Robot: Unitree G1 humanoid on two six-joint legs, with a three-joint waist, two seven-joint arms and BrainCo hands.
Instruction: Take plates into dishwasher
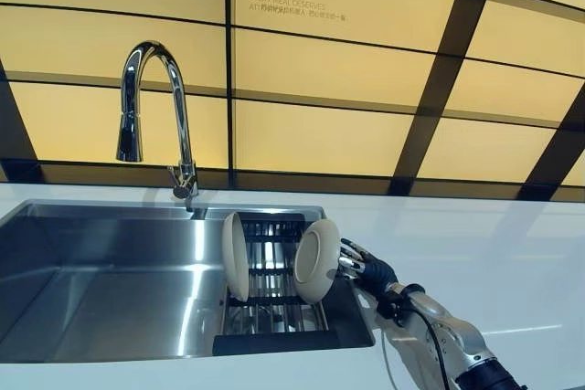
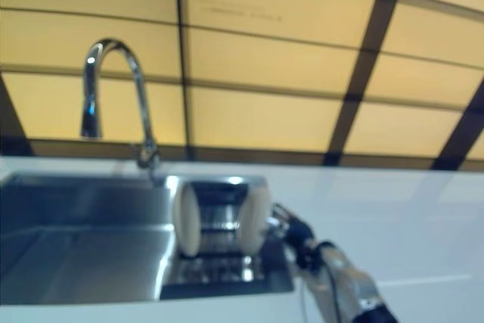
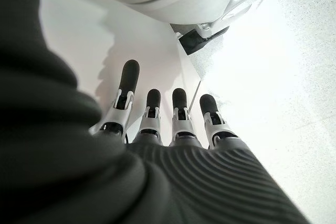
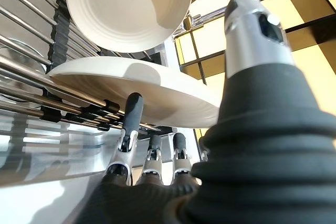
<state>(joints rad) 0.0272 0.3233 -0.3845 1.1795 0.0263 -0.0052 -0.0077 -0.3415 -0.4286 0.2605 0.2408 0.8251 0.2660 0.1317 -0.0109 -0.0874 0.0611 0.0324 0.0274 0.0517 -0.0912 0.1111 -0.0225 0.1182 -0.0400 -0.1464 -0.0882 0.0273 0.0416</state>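
A robot's right hand (image 1: 367,269) reaches over the right rim of a stainless-steel sink (image 1: 101,262) set into a white bench (image 1: 475,244), its fingers (image 4: 131,116) straight and relaxed beside the front of a cream round plate (image 1: 316,260) that stands on edge in a rack of steel bars in a black frame (image 1: 272,303). The wrist view shows the fingertips close under that plate's rim, though whether they touch it cannot be told. A second cream round plate (image 1: 235,255) stands upright in the same rack, toward the left, apart from the first with bare bars between them. The rack fills the right part of the sink basin. A tall chrome gooseneck tap (image 1: 155,107) rises behind the sink's rear edge, in front of a wall of amber panels divided by dark strips (image 1: 347,70). The left hand (image 3: 173,124) appears only in its own wrist view, fingers straight and side by side, holding nothing, above a white surface
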